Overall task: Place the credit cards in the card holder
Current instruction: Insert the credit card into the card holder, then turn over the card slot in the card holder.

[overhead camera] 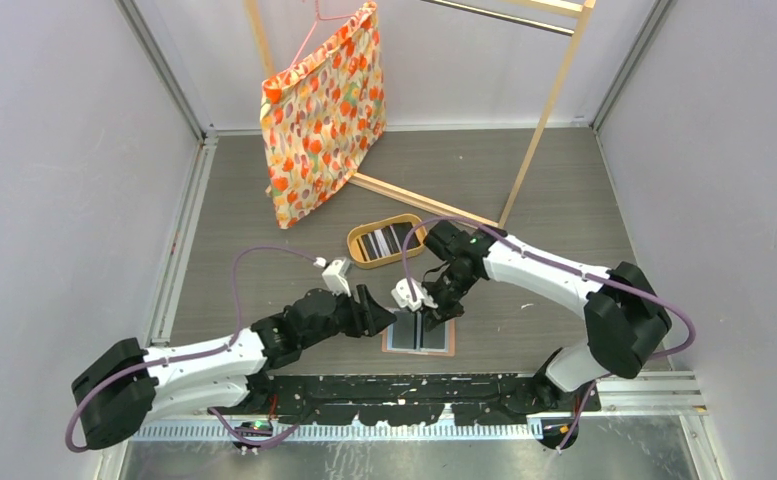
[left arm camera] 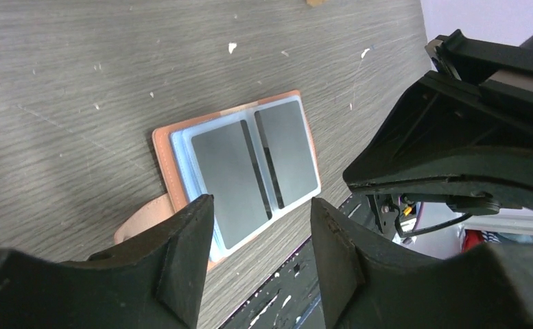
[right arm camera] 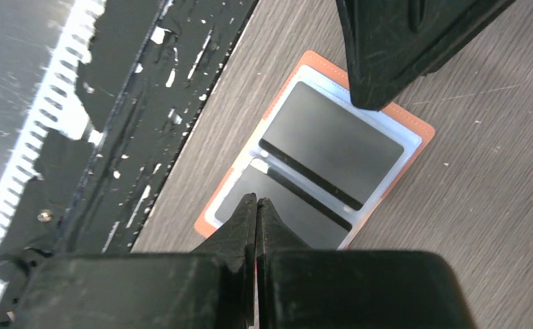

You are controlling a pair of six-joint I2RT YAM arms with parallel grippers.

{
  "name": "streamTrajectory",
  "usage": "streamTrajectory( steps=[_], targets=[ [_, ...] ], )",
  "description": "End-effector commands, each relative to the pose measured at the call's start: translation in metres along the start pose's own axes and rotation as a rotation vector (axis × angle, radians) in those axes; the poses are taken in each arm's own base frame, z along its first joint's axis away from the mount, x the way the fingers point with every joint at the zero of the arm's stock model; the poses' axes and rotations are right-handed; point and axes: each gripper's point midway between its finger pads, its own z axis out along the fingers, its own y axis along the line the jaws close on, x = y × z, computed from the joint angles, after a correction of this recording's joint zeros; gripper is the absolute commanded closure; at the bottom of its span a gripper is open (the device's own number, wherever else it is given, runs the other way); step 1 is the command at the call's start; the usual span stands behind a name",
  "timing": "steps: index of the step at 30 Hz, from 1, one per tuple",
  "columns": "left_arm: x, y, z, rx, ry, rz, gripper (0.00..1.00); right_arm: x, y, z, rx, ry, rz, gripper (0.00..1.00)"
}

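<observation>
Credit cards (left arm camera: 229,181), two of them, smooth dark grey plastic with a black stripe down one long edge, lie side by side in the translucent light-blue pockets of the card holder (left arm camera: 164,164), which lies opened flat on the desk (left arm camera: 78,82) at the near edge, between the two arms. The left gripper (left arm camera: 260,205) hangs at the holder's left side with its blunt, wedge-shaped black fingers spread wide and nothing between them. The right gripper (right arm camera: 256,205) has its tapered fingers pressed flat together, with no card seen between them; its tip is over the nearer card, not touching it. The holder's salmon-tan cover is stitched along the border, and a rounded snap tab (left arm camera: 140,223) sticks out from one side. The desk is grey wood-grain laminate flecked with white chips. Farther back, an oval wooden tray (overhead camera: 356,247) holds more striped black-and-white cards, and an orange floral cloth bag (overhead camera: 324,110) hangs from a pale wooden rack (overhead camera: 549,100).
</observation>
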Motion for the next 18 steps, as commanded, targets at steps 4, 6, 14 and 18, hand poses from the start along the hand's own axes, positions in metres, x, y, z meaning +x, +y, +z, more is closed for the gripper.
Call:
streamTrajectory(
  steps=[4,6,14,18],
  targets=[
    [0.0,-0.011,0.01,0.092,-0.018,-0.08,0.57,0.006,-0.042,0.021,0.177,0.057,-0.034,0.99],
    [0.001,-0.012,0.011,0.093,-0.008,-0.085,0.62,0.01,-0.044,0.025,0.174,0.074,-0.009,0.99],
    [0.013,0.001,0.018,0.051,0.022,-0.116,0.67,0.032,-0.052,0.033,0.212,0.132,0.021,0.99],
    [0.02,0.008,0.021,0.02,0.048,-0.119,0.67,0.033,-0.05,0.039,0.203,0.133,0.022,0.99]
  ],
)
